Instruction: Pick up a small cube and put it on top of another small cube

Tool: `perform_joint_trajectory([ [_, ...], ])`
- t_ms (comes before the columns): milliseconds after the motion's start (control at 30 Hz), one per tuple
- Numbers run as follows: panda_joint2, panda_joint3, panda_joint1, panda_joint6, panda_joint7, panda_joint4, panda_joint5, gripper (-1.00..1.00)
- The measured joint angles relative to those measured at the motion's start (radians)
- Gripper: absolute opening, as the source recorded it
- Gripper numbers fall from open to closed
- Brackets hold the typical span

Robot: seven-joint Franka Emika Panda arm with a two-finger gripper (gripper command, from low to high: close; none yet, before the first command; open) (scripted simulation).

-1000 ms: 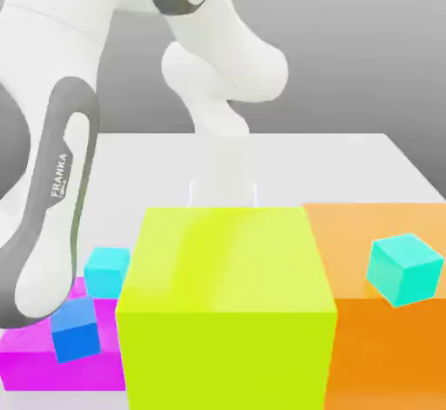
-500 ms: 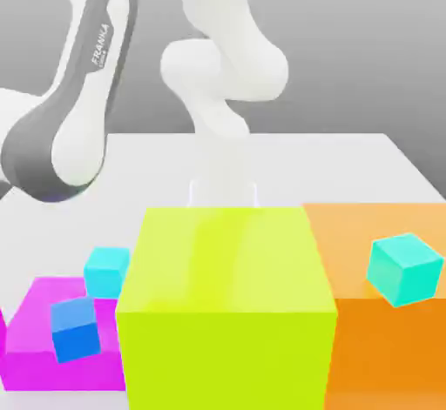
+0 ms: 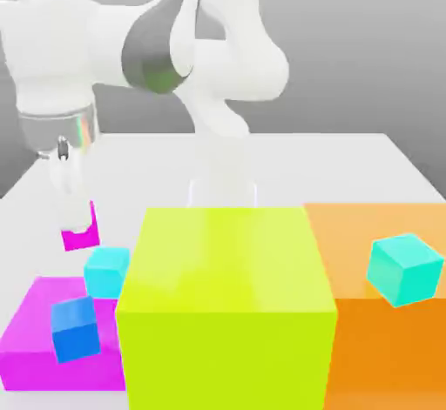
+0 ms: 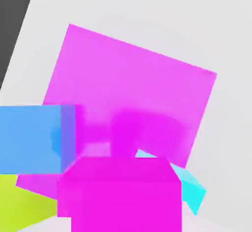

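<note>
The pincer [image 3: 77, 225] hangs from the white arm [image 3: 200, 43] on the exterior view's left, pointing straight down, its fingers clenched on a small magenta cube [image 3: 80, 237] held in the air above the desk [image 3: 348, 164]. The cube has no long axis; in the exterior view it sits nearly square in the grip, tilted only slightly, with its top face hidden between the fingers. In the hand view the same magenta cube [image 4: 120, 191] is close to the camera, its faces lined up with the picture's edges. Below it lies a flat magenta block [image 3: 35, 334], and on that block rest a small cyan cube [image 3: 106, 272] and a small blue cube [image 3: 74, 330], the blue one turned with a corner toward the exterior camera and sitting near the block's front. The cyan cube is just below the held cube, not touching it. A large yellow-green block [image 3: 226, 304] stands in the middle, beside the magenta block. On the exterior view's right is an orange block [image 3: 383, 347] with a second cyan cube [image 3: 403, 267] tilted on it.
</note>
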Motion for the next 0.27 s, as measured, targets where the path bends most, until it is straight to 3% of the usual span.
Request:
perform_joint_trajectory([
  [167,0.122,-0.005,0.003,0.182,-0.006,-0.061,0.008,-1.00],
  [200,0.140,-0.006,0.004,0.204,-0.008,-0.066,0.011,1.00],
  [267,0.140,-0.006,0.004,0.205,-0.008,-0.066,0.011,1.00],
])
